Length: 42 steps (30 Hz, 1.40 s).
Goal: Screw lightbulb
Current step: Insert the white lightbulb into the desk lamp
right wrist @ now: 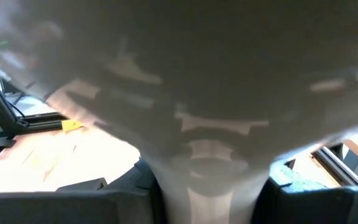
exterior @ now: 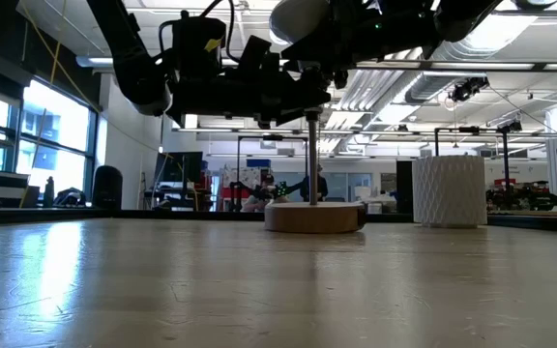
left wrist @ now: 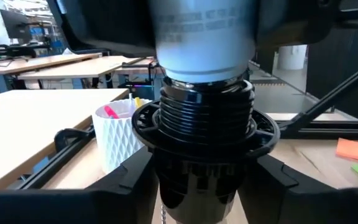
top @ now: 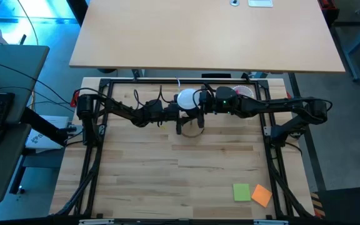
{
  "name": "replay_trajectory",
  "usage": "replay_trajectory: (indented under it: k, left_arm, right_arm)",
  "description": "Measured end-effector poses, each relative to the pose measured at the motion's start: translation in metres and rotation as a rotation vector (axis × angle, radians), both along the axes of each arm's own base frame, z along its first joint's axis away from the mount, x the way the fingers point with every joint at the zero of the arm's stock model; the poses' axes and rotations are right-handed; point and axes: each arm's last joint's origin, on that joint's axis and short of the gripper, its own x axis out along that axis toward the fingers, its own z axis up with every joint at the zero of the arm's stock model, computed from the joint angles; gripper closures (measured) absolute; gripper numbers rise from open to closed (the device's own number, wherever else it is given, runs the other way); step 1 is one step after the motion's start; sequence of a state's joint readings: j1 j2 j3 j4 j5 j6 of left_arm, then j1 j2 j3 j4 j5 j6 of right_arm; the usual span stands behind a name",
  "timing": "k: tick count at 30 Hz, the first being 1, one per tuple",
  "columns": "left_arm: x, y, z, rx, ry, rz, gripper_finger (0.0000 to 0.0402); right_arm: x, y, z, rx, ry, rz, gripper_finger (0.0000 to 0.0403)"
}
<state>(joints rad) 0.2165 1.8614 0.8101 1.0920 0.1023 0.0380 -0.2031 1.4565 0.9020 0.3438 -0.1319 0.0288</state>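
1. The right gripper (top: 200,99) is clamped on the lightbulb (top: 186,98); the right wrist view is filled by the bulb's pale tapering neck (right wrist: 216,155) between that arm's 2 dark fingers.
2. The left gripper (top: 181,112) sits around the black socket (left wrist: 201,134), its fingers at either side of the socket's lower body; I cannot tell whether they press it or stand just off it.
3. Only the left wrist view shows the joint: the bulb's base (left wrist: 205,43) sits down in the threaded socket top.
4. Only the low view shows the height: a thin metal post (exterior: 313,159) carries the socket well above the round wooden stand (exterior: 314,216), with both arms crowded at the top.
5. The high view places this at the table's (top: 142,175) far middle, where the arms meet.
6. Farther out: a white ribbed cup (left wrist: 118,134) with pink items beside the stand, and green (top: 242,192) and orange (top: 262,195) sticky notes at the near right corner.
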Motion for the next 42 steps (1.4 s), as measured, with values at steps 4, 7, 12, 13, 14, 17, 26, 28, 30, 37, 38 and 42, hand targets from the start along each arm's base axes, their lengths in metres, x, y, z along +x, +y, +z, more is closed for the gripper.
replay_trajectory:
  k: [4, 7, 12, 13, 14, 17, 26, 28, 30, 37, 38, 42]
  left_arm:
    - [0.0, -0.001, 0.0, -0.006, 0.001, -0.052, 0.0242]
    - [0.0, -0.001, 0.0, -0.032, 0.001, -0.118, 0.0242]
    - [-0.003, 0.002, 0.0, -0.08, 0.002, -0.277, 0.0242]
    - [-0.003, 0.004, 0.0, -0.092, 0.002, -0.316, 0.0242]
    - [-0.004, 0.005, 0.001, -0.1, 0.004, -0.345, 0.0242]
    - [-0.005, 0.006, 0.001, -0.12, 0.009, -0.403, 0.0242]
    - [-0.006, 0.006, 0.0, -0.116, 0.025, -0.423, 0.0242]
    - [-0.005, 0.006, -0.001, -0.11, 0.033, -0.375, 0.0243]
    - [-0.004, 0.005, -0.002, -0.081, 0.036, -0.326, 0.0248]
    - [-0.001, -0.007, -0.002, -0.008, 0.038, -0.198, 0.025]
    - [0.0, -0.01, -0.002, 0.007, 0.039, -0.184, 0.0249]
    - [-0.002, -0.019, 0.004, 0.069, 0.043, -0.135, 0.0252]
  right_arm:
    - [0.0, 0.0, 0.0, -0.004, -0.001, 0.044, 0.0273]
    - [-0.001, -0.001, 0.0, -0.018, -0.003, 0.125, 0.0273]
    - [-0.003, -0.003, 0.001, -0.118, -0.037, 0.329, 0.0273]
    - [-0.004, -0.004, 0.001, -0.14, -0.05, 0.368, 0.0273]
    - [-0.004, -0.005, 0.002, -0.158, -0.063, 0.406, 0.0273]
    - [-0.006, -0.007, 0.004, -0.204, -0.11, 0.503, 0.0273]
    - [0.002, -0.008, 0.006, -0.212, -0.269, 0.673, 0.0273]
    - [0.003, -0.009, 0.008, -0.194, -0.264, 0.59, 0.0273]
    - [0.003, -0.011, 0.01, -0.165, -0.255, 0.513, 0.0273]
    - [0.005, -0.002, 0.014, -0.108, -0.228, 0.335, 0.0273]
    - [0.004, 0.001, 0.015, -0.108, -0.222, 0.322, 0.0273]
    - [0.0, 0.008, 0.025, -0.135, -0.247, 0.276, 0.0273]
